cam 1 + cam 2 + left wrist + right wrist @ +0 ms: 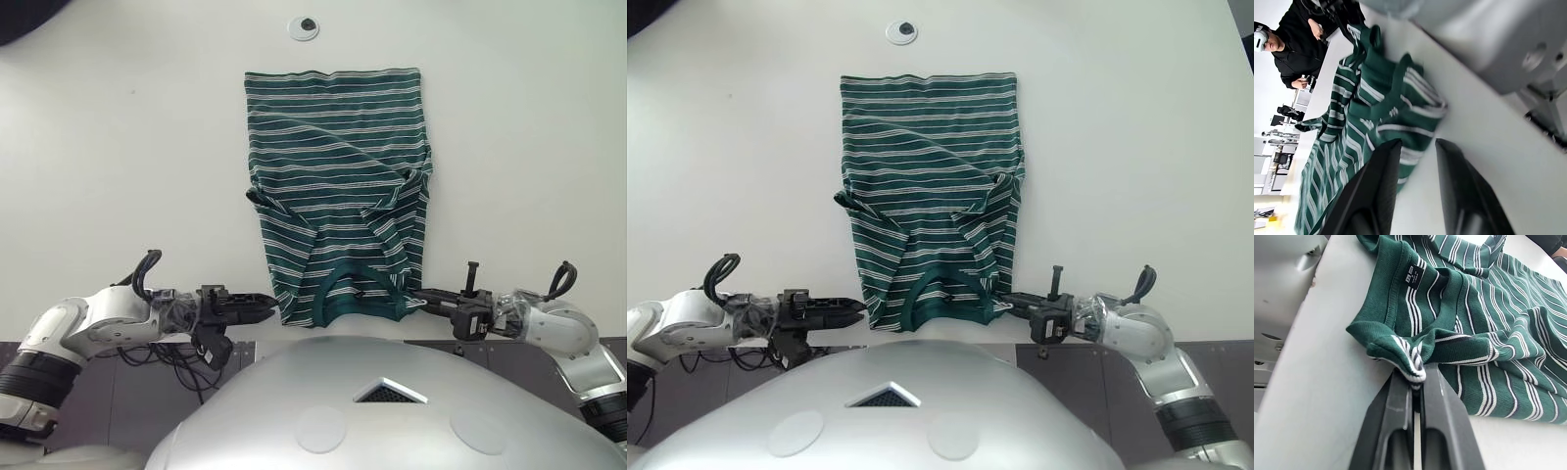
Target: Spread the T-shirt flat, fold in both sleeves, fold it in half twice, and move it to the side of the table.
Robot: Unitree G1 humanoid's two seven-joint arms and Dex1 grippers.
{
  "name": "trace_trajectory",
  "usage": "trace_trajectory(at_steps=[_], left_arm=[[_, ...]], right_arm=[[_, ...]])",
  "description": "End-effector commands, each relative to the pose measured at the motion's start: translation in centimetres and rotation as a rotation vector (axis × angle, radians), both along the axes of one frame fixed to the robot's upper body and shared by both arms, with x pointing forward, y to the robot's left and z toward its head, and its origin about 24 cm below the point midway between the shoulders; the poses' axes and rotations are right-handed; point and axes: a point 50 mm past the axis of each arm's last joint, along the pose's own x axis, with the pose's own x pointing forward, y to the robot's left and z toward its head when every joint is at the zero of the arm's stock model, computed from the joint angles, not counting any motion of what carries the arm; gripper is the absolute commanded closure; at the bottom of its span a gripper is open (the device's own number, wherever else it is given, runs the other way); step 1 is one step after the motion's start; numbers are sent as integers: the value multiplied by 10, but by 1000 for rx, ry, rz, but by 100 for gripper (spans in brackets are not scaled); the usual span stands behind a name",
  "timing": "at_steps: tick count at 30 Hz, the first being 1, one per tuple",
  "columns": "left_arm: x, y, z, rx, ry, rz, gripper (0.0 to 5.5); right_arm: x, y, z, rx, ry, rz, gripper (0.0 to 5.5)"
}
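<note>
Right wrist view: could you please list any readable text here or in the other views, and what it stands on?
Dark neck label inside the T-shirt collar: white print, too small to read.
Round disc at the table's far edge: no legible marking.
No other text is visible.

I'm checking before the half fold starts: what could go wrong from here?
The right gripper pinches only a small bunch of the T-shirt at its near edge; it may slip out.
The left gripper is open at the other near corner; lifting one-sided would skew the fold.
The folded-in sleeves lie loose and may flop open.
</note>
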Motion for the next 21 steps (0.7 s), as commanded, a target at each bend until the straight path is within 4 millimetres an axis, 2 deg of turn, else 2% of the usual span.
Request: trace_trajectory(at_steps=[1,6,14,19,21], left_arm=[[-18,4,-15,149,135,-32,386],[-17,-7,-15,98,151,17,351],[-15,-9,-22,102,161,37,351],[-16,-6,-28,126,173,30,450],[-16,-5,-29,131,173,28,470]], right_arm=[[-5,-12,-10,-109,74,9,550],[-6,-11,-12,-114,74,9,550],[-5,-12,-12,-121,69,9,550],[-5,-12,-12,-123,69,10,550],[-5,-12,-12,-123,69,12,550]])
